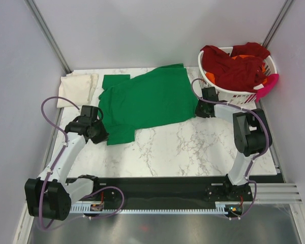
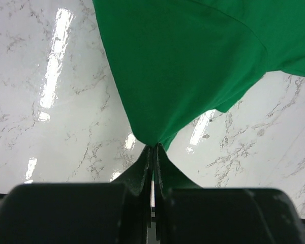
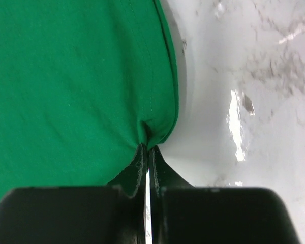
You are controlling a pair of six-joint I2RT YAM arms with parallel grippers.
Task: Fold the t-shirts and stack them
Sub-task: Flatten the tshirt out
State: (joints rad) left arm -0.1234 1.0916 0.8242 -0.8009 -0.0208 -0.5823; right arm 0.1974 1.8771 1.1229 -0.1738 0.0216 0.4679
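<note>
green t-shirt [image 1: 147, 99] lying long-axis left-to-right mid-frame. left claw [image 2: 153, 150] and right claw [image 3: 146, 151] each clamping its edge; wrist views showing pinches, top view hiding them.

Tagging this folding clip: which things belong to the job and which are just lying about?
Job: green t-shirt, held by left gripper and right gripper; cream t-shirt; dark red t-shirt; orange t-shirt.
Lying about: white laundry basket; pink cloth on its rim.

You can pass over the bare table [image 1: 193, 147] at 6 o'clock from the green shirt [image 1: 147, 101]. At 2 o'clock the basket [image 1: 233, 95] heaped with red shirts [image 1: 234, 66] stands in your way. At 10 o'clock the cream shirt [image 1: 79, 86] lies flat.
</note>
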